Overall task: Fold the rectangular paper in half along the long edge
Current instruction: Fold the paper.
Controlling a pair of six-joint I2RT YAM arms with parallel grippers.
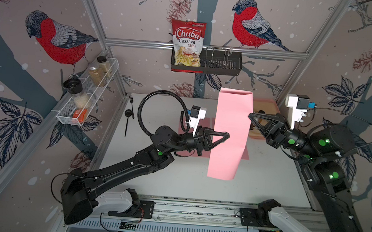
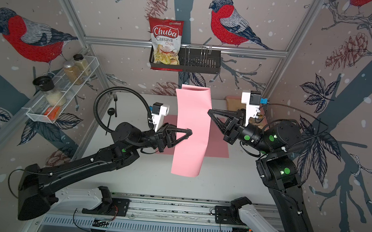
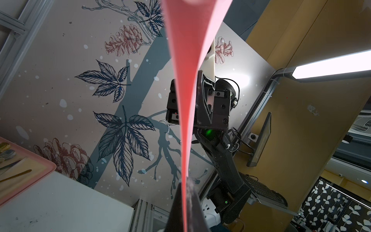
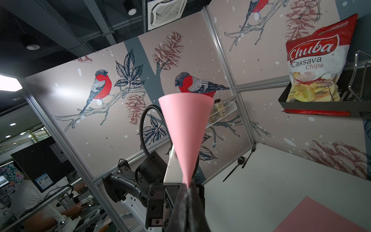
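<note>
Left tool (image 1: 227, 134): clenched on one side of the pink paper (image 1: 232, 116). Right tool (image 1: 250, 115): clenched on the opposite side. The paper is held in the air between them, off the worktop (image 1: 174, 180), doubled over loosely; an open loop is seen at its far end and no sharp crease is seen.

Step judged: halves brought together, crease not yet made. Next move is judged to call for matched edges, a lowering onto the worktop and pressing along the bend.

A second pink sheet (image 2: 218, 147) lies flat below.

Containers:
- Black wall basket (image 1: 230, 66): chip bag (image 1: 188, 43).
- Wire shelf (image 1: 69, 120): spice jars (image 1: 99, 72), grinder (image 1: 76, 93), orange packet (image 1: 80, 114).
- Pink tray (image 3: 40, 170): cutlery (image 3: 8, 152).
</note>
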